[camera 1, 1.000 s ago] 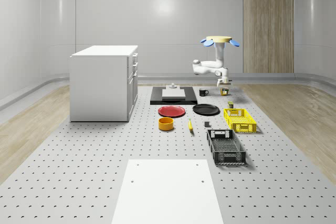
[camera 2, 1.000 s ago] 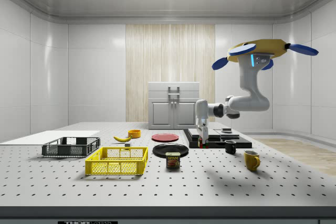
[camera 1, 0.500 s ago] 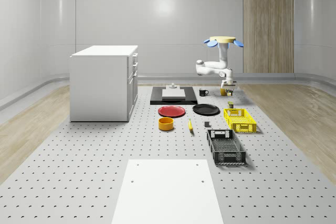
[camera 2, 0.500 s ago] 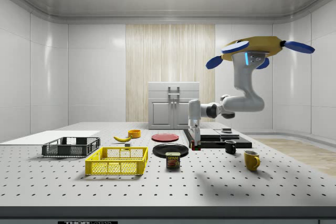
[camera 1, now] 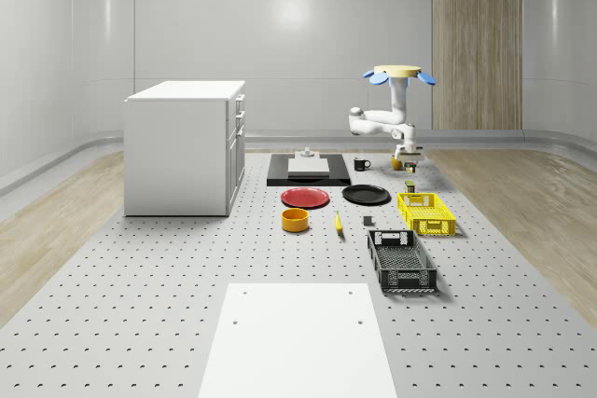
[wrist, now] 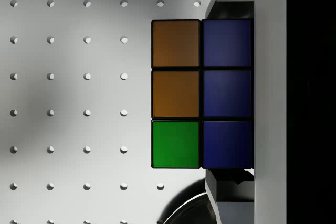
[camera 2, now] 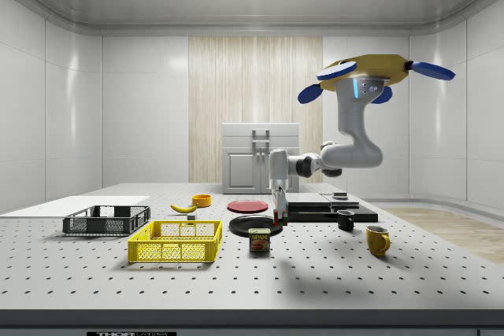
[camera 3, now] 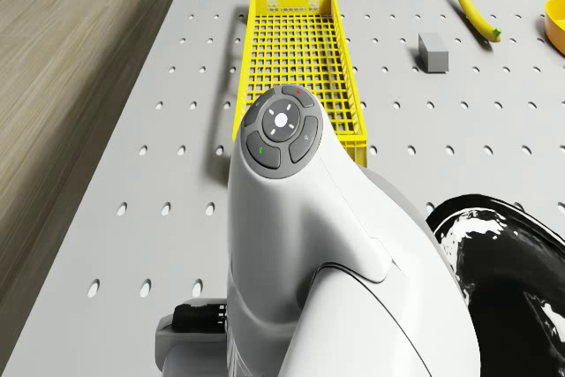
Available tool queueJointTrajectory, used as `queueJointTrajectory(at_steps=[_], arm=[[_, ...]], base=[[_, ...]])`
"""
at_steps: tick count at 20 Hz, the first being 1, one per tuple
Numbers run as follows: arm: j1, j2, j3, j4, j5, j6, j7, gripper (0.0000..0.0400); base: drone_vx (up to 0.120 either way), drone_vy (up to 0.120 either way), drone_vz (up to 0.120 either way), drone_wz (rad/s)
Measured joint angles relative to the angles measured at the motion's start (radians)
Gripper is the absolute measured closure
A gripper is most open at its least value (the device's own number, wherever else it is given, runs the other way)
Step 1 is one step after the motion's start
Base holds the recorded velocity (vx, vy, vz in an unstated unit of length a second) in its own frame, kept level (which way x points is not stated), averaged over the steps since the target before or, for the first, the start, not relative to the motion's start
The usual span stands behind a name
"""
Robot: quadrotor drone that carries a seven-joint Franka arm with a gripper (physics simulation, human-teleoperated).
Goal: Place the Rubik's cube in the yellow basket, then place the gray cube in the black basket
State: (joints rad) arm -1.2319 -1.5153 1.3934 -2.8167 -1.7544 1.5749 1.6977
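My gripper (camera 2: 277, 213) is shut on the Rubik's cube (wrist: 202, 94), whose orange, green and blue tiles show in the wrist view, with the perforated table underneath. The drone (camera 2: 366, 76) hovers above the table, and the arm reaches down beside the black plate (camera 2: 253, 226). The cube hangs a little above the table, short of the yellow basket (camera 3: 300, 41), which stands empty just beyond the arm. Past the yellow basket's side lies the small gray cube (camera 3: 433, 51). Farther along stands the black basket (camera 1: 401, 260).
A spam can (camera 2: 259, 240) stands between the gripper and the yellow basket (camera 2: 177, 241). A yellow mug (camera 2: 378, 240) and a black mug (camera 2: 345, 220) sit toward the side view's right. A banana (camera 3: 475, 11), an orange bowl (camera 1: 295, 220), a red plate (camera 1: 305, 197) and a white cabinet (camera 1: 187, 146) stand farther off.
The drone and arm have moved toward the side view's left, carrying the Rubik's cube from beside the black slab to beside the black plate, nearer the yellow basket.
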Motion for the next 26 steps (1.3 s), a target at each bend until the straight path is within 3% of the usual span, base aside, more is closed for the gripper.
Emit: queueJointTrajectory(at_steps=[26], arm=[[-0.006,-0.034,0.003,0.001,0.014,0.032,0.005,0.0075]], base=[[0.12,0.0,0.0,0.0]])
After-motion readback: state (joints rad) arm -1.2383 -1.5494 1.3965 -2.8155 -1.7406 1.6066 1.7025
